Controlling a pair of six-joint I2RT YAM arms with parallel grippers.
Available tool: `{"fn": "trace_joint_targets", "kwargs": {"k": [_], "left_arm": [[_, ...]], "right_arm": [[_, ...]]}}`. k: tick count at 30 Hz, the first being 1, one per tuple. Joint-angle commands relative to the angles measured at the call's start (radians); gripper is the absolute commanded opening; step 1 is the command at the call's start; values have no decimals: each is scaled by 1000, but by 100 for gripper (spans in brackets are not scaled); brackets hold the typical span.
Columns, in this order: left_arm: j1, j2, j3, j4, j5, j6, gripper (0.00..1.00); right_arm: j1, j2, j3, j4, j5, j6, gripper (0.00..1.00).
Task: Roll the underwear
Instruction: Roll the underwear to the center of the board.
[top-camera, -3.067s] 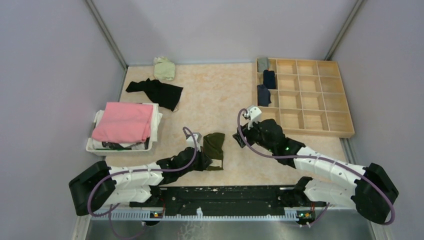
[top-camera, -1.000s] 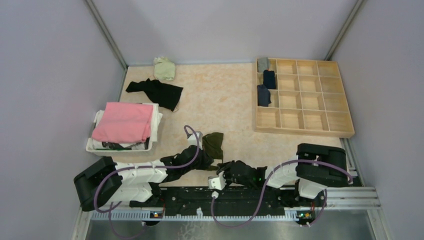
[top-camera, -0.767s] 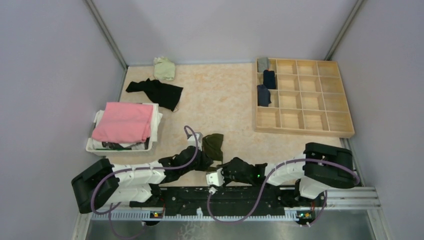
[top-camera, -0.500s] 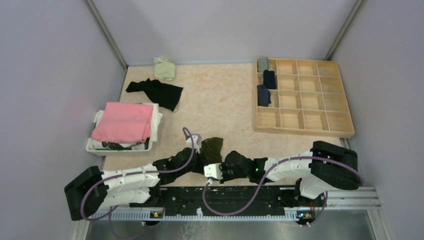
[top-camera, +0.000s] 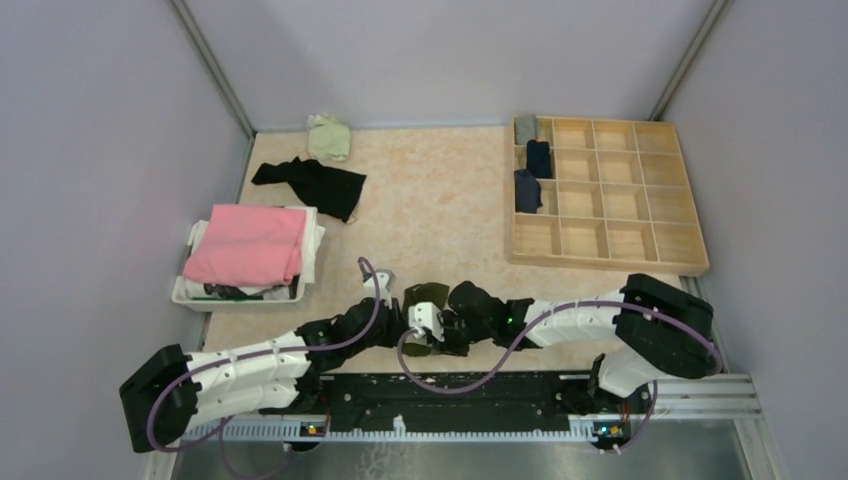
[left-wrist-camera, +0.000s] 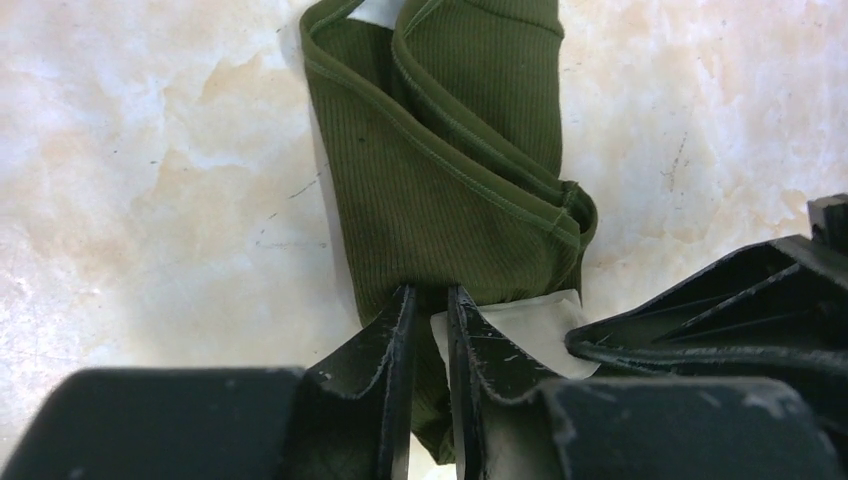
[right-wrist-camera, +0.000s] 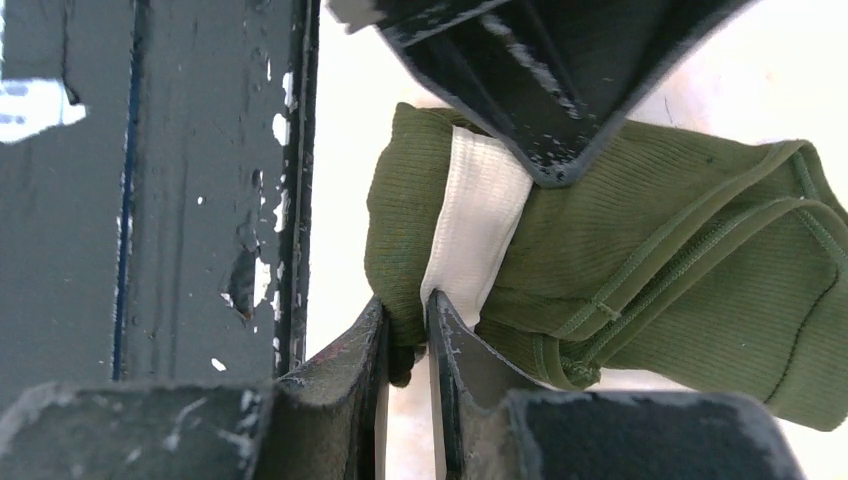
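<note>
The olive green underwear (top-camera: 425, 295) lies folded into a narrow strip near the table's front edge, between the two arms. In the left wrist view it (left-wrist-camera: 450, 170) stretches away from my left gripper (left-wrist-camera: 430, 305), which is slightly open over its near end beside a white label (left-wrist-camera: 520, 325). In the right wrist view my right gripper (right-wrist-camera: 405, 320) is shut on the same end of the olive underwear (right-wrist-camera: 640, 270), at the white label (right-wrist-camera: 475, 225). The left gripper's finger (right-wrist-camera: 540, 90) presses on the cloth from above. Both grippers (top-camera: 425, 325) meet at the same spot.
A wooden grid tray (top-camera: 610, 195) at the back right holds three rolled pieces (top-camera: 530, 165) in its left column. A white basket (top-camera: 190, 290) with a pink cloth (top-camera: 250, 243) stands at the left. A black garment (top-camera: 315, 183) and a pale green one (top-camera: 328, 137) lie at the back. The black rail (right-wrist-camera: 150, 180) runs close by.
My right arm swung from the tray side down to the front edge, then left to the olive underwear, and shut on its near end. My left gripper stayed on the underwear, which slid forward slightly.
</note>
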Motion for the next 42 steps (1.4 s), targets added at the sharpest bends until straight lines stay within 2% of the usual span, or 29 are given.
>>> {"fn": "trace_joint_targets", "kwargs": {"k": [1,11,19,27,33,42], "left_arm": [[0,-12,-29,5,-21,21,23],[1,0,13,7,-19,171,23],[1,30,3,127,-8,245,20],[2,-176,-29,93,-113,230,21],[2,-316,-41,5,-126,184,22],[1,-366,-50,-29,-72,188,20]], "right_arm": [[-62,31,48,-38,-179,151,0],[-135,126,134,-129,-306,235,0],[-159,165,165,-168,-339,265,0],[-213,182,127,-80,-416,376,0],[-248,226,122,-26,-459,447,0],[-345,256,101,75,-541,610,0]]}}
